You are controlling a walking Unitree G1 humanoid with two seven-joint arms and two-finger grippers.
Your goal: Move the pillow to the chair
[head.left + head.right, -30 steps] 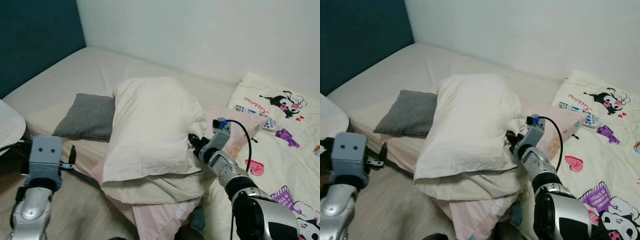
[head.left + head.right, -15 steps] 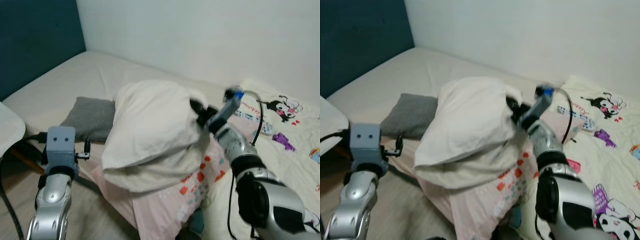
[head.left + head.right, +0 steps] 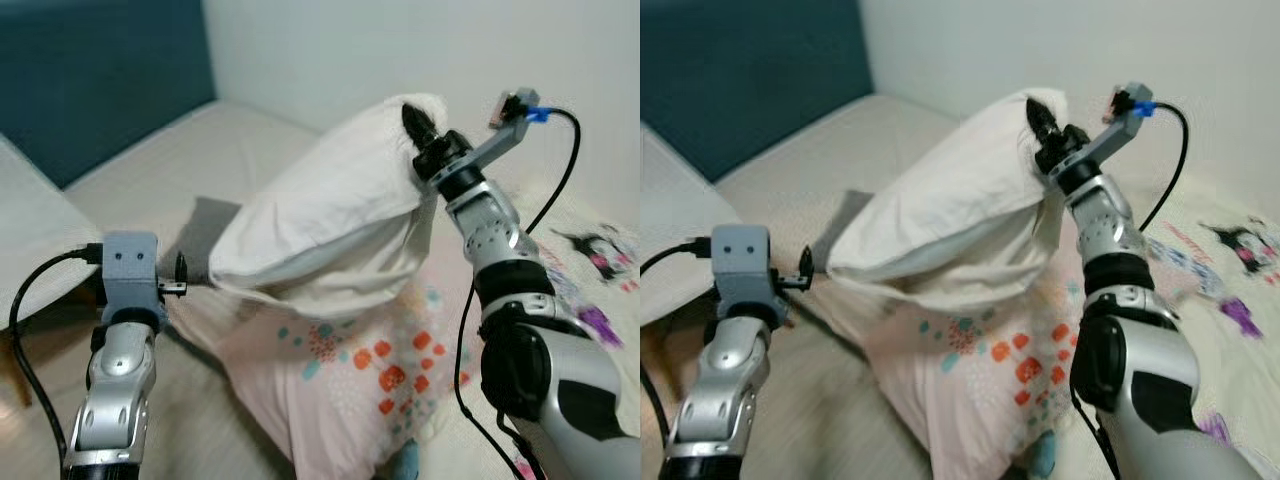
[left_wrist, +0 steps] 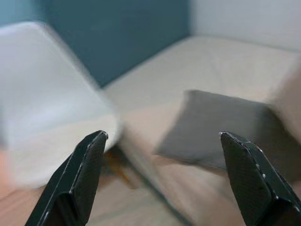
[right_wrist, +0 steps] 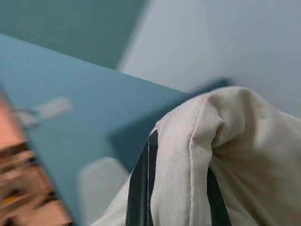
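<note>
Pillow [image 3: 330, 225] was up off the bed [image 3: 160, 150], hanging by one corner from the right gripper [image 3: 415, 125], fingers pinched on the cream fabric near the top. Below it lay a pink blanket [image 3: 350, 390] with red and teal blotches. Gray cushion [image 3: 205, 225] sat on the bed behind. Cartoon-print bedding [image 3: 600, 260] at right carried writing, too blurred to read. Left gripper [image 3: 178, 280] was low, beside the bed edge.

Right eye: same layout; pillow [image 3: 960, 210] in front of the teal headboard [image 3: 750, 70].

Left wrist: fingers [image 4: 84, 174] spread wide, nothing between them; gray cushion [image 4: 221, 127] and a white chair [image 4: 47, 103] ahead, blurred.

Right wrist: fingers [image 5: 141, 188] clamped either side of a pillow fold [image 5: 197, 155].
</note>
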